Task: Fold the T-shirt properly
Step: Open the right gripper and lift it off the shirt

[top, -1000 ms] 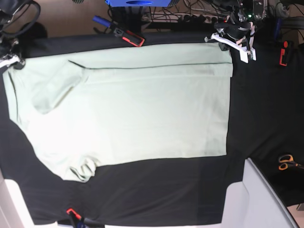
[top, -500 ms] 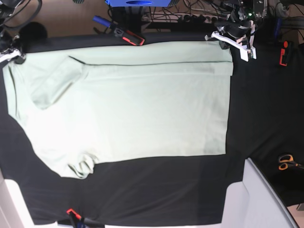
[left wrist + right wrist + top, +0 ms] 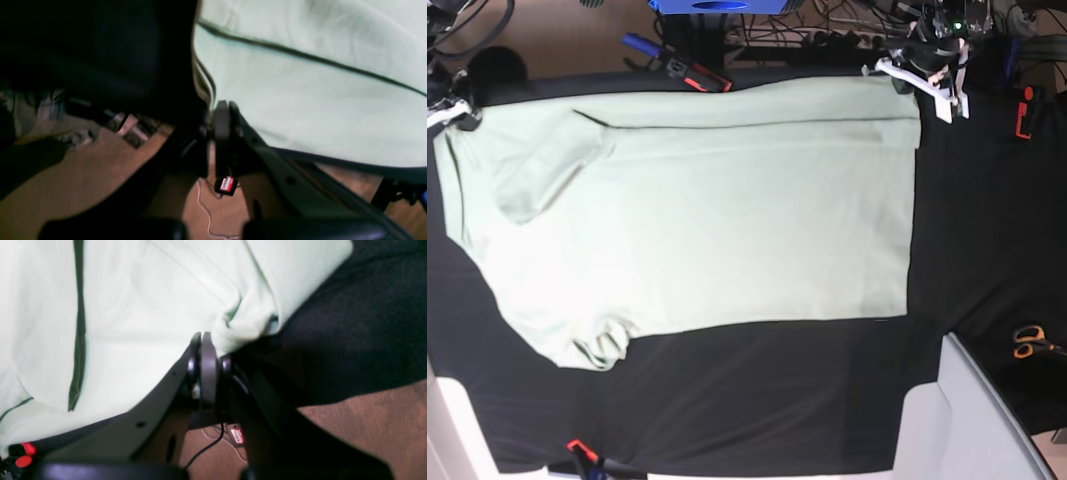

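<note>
dragging the shirt [image 3: 707, 210] farther back, my left gripper [image 3: 222, 118] and right gripper [image 3: 204, 353] both clamped on its far edge, flattening it for folding.

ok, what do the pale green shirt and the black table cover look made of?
Pale mint-green T-shirt: soft knit fabric, probably cotton, matte; the right wrist view shows fine ribbing and limp folds. Black table cover: looks like matte woven cloth with a faint grainy texture and no shine; exact fibre unclear.

Orange-handled scissors [image 3: 1027, 341] lie at the black worktop's [image 3: 757, 400] right edge. A red-and-black clamp [image 3: 697, 76] sits at its far edge, beside a blue marker [image 3: 637, 43].
</note>
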`<state>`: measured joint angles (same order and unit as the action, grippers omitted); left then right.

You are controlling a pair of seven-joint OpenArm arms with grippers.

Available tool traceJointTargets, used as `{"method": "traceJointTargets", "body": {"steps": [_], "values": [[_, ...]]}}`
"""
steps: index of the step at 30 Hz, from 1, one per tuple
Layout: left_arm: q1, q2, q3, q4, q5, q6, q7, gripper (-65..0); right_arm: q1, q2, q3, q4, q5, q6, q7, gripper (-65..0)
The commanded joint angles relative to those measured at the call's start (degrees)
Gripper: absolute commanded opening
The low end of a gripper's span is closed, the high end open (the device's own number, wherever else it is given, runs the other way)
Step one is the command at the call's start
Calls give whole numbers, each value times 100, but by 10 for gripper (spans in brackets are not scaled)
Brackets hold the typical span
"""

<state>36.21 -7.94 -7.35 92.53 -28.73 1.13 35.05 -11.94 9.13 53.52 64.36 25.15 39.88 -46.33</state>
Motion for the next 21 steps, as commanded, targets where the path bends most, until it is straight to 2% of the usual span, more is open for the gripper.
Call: {"method": "traceJointTargets", "body": {"steps": [1, 8, 12, 15, 21], "values": [[76, -45, -43, 79, 117, 120, 78, -650, -41, 85, 59, 74, -75, -36, -84, -650], [67, -45, -43, 35, 117, 129, 78, -650, -173, -29, 33, 268, -75, -36, -84, -650], [23, -54, -43, 26, 117, 129, 78, -650, -304, -310, 33, 769, -110, -45, -101, -650], [15, -54, -43, 26, 117, 129, 78, -650, -366, -398, 24, 971, -110, -45, -233, -650], [15, -142, -43, 26, 117, 129, 69, -650, -375, -416, 15, 962, -110, -54, -189, -650]]}}
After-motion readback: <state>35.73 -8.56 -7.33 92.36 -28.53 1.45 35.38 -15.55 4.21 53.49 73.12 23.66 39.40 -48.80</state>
